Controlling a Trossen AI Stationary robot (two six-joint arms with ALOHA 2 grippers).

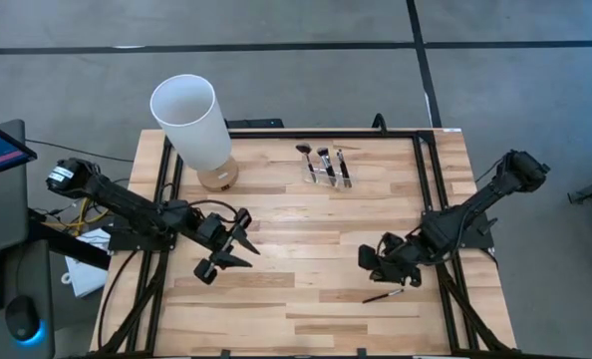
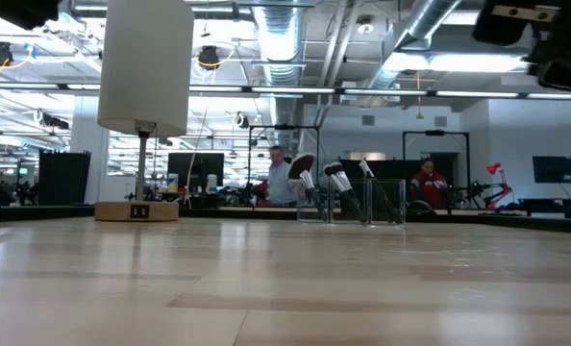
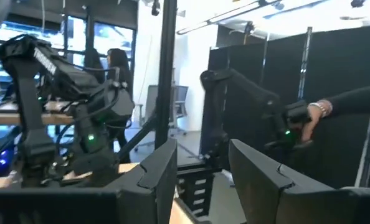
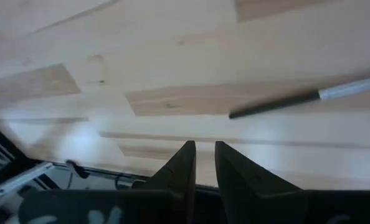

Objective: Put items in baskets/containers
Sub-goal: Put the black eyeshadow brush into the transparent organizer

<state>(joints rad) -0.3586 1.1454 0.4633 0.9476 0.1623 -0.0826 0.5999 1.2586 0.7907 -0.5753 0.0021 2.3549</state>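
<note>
One makeup brush (image 1: 385, 294) lies flat on the table (image 1: 306, 229) near the right-hand front corner, its long axis running mostly left to right with the left end tilted slightly toward the front edge; in the right wrist view its dark handle (image 4: 273, 106) meets the silver ferrule (image 4: 350, 88). The right gripper (image 1: 381, 261) hangs just above and beside it, fingers (image 4: 184, 169) nearly together with only a thin gap, holding nothing. Three brushes (image 1: 323, 160) stand in the clear holder (image 1: 328, 175) at the back, bristles up, leaning slightly. The left gripper (image 1: 232, 244) sits over the left middle of the table, jaws parted and empty. The white cylinder (image 1: 191, 118) stands at the back left. I can read no writing anywhere
</note>
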